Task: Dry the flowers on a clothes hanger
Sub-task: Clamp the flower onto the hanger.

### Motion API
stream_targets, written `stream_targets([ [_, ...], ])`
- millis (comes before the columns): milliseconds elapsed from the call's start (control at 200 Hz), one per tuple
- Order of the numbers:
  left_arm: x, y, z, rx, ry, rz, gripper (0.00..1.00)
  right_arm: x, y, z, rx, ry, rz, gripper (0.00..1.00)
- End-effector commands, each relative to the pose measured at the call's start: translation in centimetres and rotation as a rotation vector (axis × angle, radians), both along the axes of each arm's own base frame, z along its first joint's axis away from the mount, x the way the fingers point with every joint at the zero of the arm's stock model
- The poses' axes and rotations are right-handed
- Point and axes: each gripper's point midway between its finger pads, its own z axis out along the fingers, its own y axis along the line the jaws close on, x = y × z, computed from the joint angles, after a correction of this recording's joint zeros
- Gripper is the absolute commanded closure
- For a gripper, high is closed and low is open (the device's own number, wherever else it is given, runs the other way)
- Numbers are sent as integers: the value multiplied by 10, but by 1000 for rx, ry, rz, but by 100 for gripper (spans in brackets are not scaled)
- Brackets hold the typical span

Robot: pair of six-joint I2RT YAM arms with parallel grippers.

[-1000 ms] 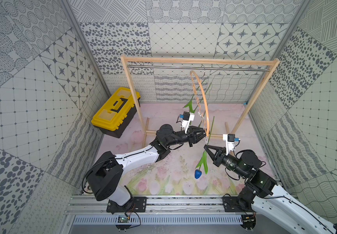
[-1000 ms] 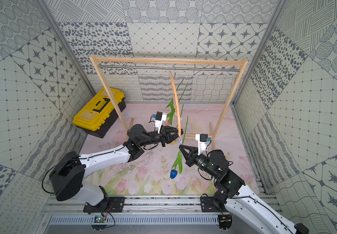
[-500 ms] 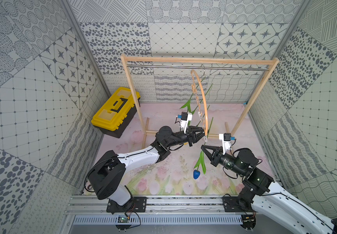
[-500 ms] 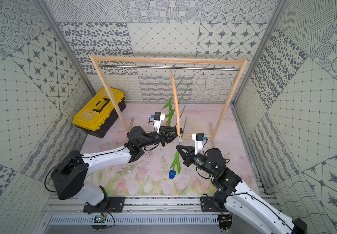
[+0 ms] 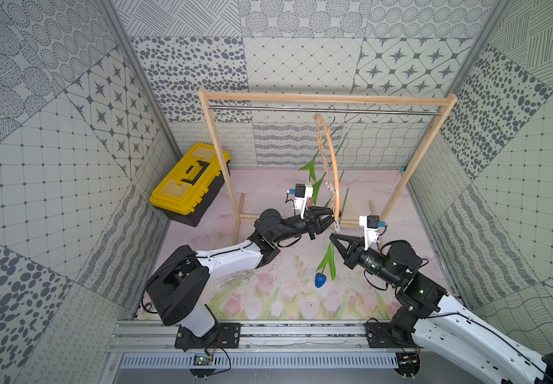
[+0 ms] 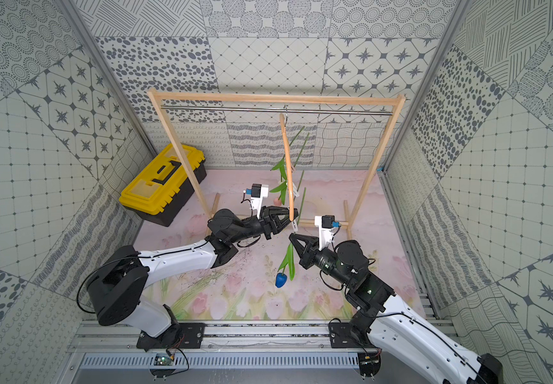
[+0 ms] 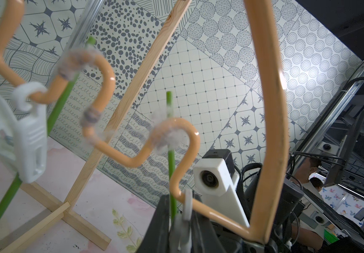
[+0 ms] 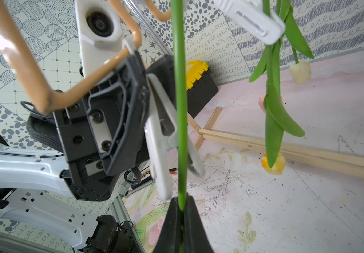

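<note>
I hold the blue tulip head-down, my right gripper pinched shut on its green stem with the bloom hanging below. The stem's long axis runs straight up from my jaws past the low end of the clothes hanger. My left gripper is narrow, squeezing the white clothespin that hangs there, just beside the stem on my left arm's side. The pin's mouth looks spread and the stem crosses it, but I cannot tell whether the stem is truly inside. I judge the next move to be a slight sideways seating, then letting the pin bite. The cream tulip, pink tulip and yellow-orange tulip hang pinned farther along. The hanger hooks on the metal rod of a wooden frame standing on a floral mat. A yellow toolbox sits well apart by the patterned walls.
</note>
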Motion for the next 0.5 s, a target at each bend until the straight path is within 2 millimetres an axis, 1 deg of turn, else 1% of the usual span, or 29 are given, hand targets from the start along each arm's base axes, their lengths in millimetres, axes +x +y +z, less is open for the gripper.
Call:
stream_targets([
  [0,4,2,-2,-30,79,7,100,2,-3,40,60,-94,-27,100],
  [50,5,3,-2,-34,82,11,100,3,-1,44,65,-97,-23,100],
  [130,5,3,0,-46,80,11,100,4,2,43,64,-89,-15,100],
  [250,6,4,1,-45,73,23,100,5,1,43,69,-86,-21,100],
  [420,7,7,3,-41,64,49,100,2,0,32,56,-60,-14,100],
  [475,8,7,3,-43,66,51,100,1,-3,34,70,-59,-19,100],
  [480,8,7,2,-43,65,51,100,1,-2,28,62,-49,-18,100],
  [495,8,8,2,-44,65,51,100,1,-2,23,58,-41,-18,100],
])
